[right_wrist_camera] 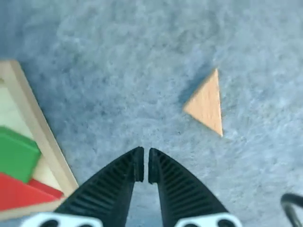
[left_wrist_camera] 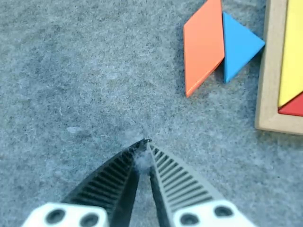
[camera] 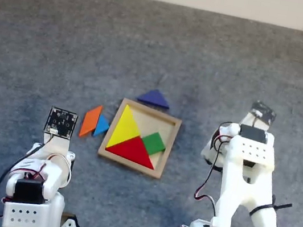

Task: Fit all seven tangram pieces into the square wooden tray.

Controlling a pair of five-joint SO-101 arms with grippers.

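Observation:
The square wooden tray point(camera: 170, 149) lies mid-table and holds a yellow triangle point(camera: 124, 126), a red triangle point(camera: 133, 150) and a green square point(camera: 153, 143). An orange parallelogram point(camera: 90, 120) and a light blue triangle point(camera: 102, 125) lie side by side just left of the tray. A dark blue triangle point(camera: 154, 98) rests behind it. My left gripper point(left_wrist_camera: 146, 142) is shut and empty over bare carpet, short of the orange piece point(left_wrist_camera: 203, 45). My right gripper point(right_wrist_camera: 143, 158) is shut and empty, between the tray's edge point(right_wrist_camera: 38, 127) and a plain wooden triangle point(right_wrist_camera: 207, 104).
Grey carpet covers the table all around the tray. The right arm's white body point(camera: 247, 180) stands to the tray's right, the left arm's base point(camera: 35, 193) at the near left. A black cable point(right_wrist_camera: 291, 208) loops near the right gripper.

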